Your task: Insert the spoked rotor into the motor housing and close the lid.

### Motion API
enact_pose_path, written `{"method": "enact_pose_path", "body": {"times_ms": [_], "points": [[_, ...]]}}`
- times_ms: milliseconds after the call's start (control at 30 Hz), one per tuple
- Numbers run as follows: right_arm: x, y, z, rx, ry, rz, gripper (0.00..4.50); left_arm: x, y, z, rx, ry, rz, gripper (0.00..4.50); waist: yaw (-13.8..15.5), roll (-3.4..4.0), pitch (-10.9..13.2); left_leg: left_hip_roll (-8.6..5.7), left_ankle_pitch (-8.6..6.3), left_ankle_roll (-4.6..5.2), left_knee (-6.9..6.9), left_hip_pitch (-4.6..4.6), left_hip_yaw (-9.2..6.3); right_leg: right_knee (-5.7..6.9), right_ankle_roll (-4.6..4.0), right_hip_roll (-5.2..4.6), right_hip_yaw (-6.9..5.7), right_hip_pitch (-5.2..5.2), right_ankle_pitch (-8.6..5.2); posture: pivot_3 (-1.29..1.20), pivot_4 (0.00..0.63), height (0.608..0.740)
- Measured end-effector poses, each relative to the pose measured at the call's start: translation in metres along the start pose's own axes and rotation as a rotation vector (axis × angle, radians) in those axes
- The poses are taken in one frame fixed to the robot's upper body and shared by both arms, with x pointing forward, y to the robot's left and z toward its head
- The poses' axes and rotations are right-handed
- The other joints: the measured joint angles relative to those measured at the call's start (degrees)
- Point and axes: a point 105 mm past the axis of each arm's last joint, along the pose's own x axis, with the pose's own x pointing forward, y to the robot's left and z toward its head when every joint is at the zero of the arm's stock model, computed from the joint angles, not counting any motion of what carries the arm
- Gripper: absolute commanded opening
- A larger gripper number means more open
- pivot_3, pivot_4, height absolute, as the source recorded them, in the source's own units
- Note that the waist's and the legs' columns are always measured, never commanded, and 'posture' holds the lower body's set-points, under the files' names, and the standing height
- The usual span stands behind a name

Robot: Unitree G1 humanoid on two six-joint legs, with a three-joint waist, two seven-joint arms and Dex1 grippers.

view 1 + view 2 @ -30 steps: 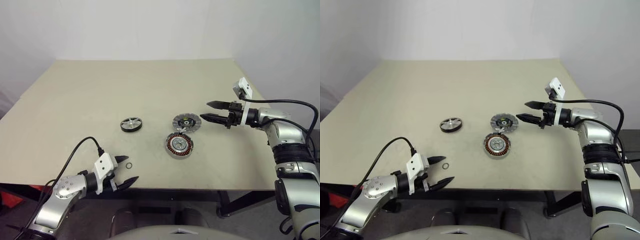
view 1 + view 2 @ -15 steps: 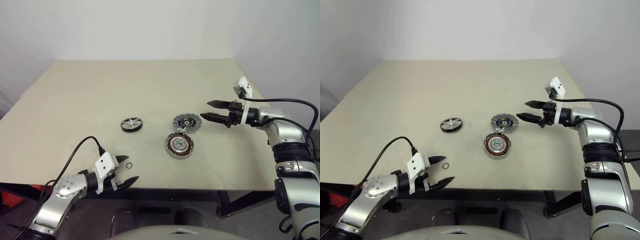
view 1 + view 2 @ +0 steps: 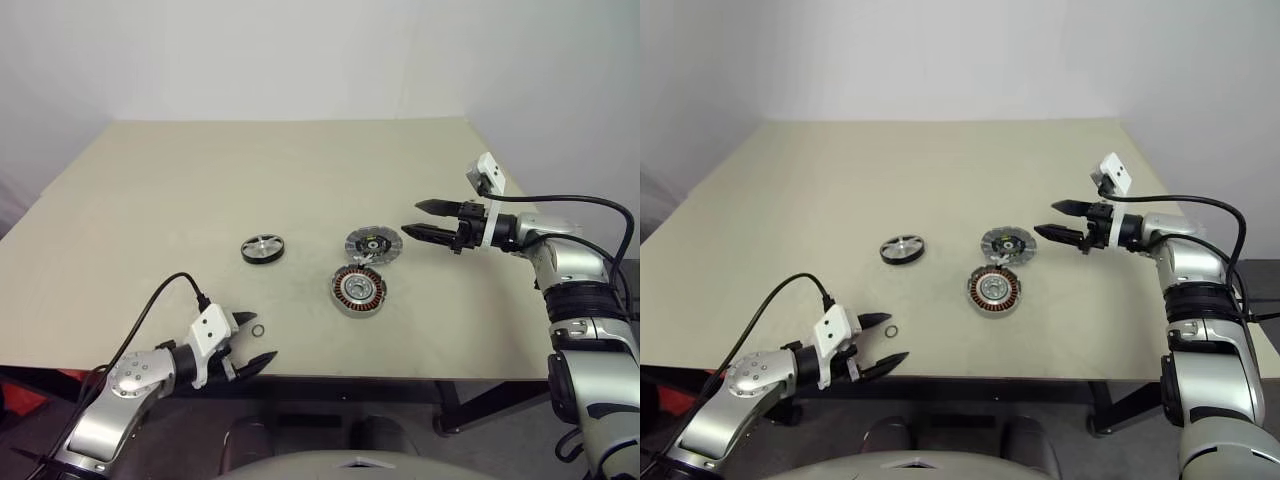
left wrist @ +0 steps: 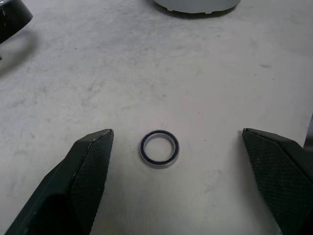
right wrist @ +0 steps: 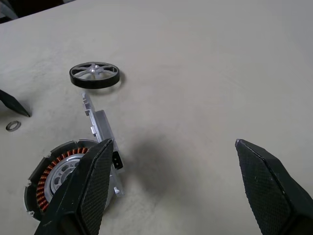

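Rotor (image 3: 262,248) lies untouched at centre-left, left of the lid (image 3: 373,243) and housing (image 3: 359,289). Left gripper (image 3: 251,343) has narrowed slightly around the small ring (image 4: 159,148), gripping nothing; right gripper (image 3: 424,221) hovers spread beside the lid. Insertion hasn't begun.

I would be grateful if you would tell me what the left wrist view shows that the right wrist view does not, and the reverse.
The left wrist view alone brings the small ring up close, lying flat on the table between the open left gripper fingers. The right wrist view alone has the rotor's spokes, the motor housing's copper windings, and the open right gripper. Both share the ring and the beige tabletop.
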Motion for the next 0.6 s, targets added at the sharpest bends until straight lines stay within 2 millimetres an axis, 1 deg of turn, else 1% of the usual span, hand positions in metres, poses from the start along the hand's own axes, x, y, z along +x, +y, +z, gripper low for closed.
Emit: {"method": "enact_pose_path", "body": {"times_ms": [67,200,333,433,567,600], "points": [[0.0001,-0.0006,0.0004,-0.001,0.0,-0.002,4.5,0.0003,0.0023,0.0002,-0.001,0.002,0.004,3.06,0.0,0.0,0.0,0.0,0.0,0.0,0.0,0.0,0.0,0.01,-0.05,0.0,0.0,0.0,0.03,0.0,0.0,0.74],[0.0001,-0.0011,0.0012,-0.006,-0.001,-0.003,4.5,0.0,0.0043,-0.0004,-0.002,0.003,0.009,3.06,0.0,0.0,0.0,0.0,0.0,0.0,0.0,-0.01,0.0,0.0,-0.21,0.0,0.0,0.0,0.12,0.0,0.0,0.74],[-0.0001,-0.0018,0.0001,-0.003,0.001,-0.006,4.5,0.0,0.0045,-0.0009,-0.002,0.005,0.016,3.06,0.0,0.0,0.0,0.0,0.0,0.0,0.0,0.0,0.0,0.0,-0.19,0.0,0.0,0.0,0.11,0.0,0.0,0.74],[-0.0002,-0.0021,0.0002,-0.006,0.002,-0.007,4.5,0.0001,0.0027,-0.0009,-0.004,0.007,0.014,2.45,0.0,0.0,0.0,0.0,0.0,0.0,0.0,0.0,0.0,0.0,-0.09,0.0,0.0,0.0,0.06,0.0,0.0,0.74],[0.0,-0.0029,0.0017,-0.012,0.001,-0.009,4.5,0.0007,0.0024,-0.0007,-0.008,0.009,0.019,1.3,0.0,0.01,0.0,0.0,0.0,0.0,0.0,0.01,0.0,0.02,-0.01,0.0,0.0,0.0,0.01,0.0,0.0,0.74],[0.0001,-0.0031,0.0024,-0.013,0.0,-0.009,4.5,0.0006,0.0029,-0.0007,-0.008,0.01,0.023,1.3,0.0,0.01,0.0,0.0,0.0,0.0,0.0,0.01,0.0,0.02,-0.03,0.0,0.0,0.0,0.01,0.0,0.0,0.74]]}}
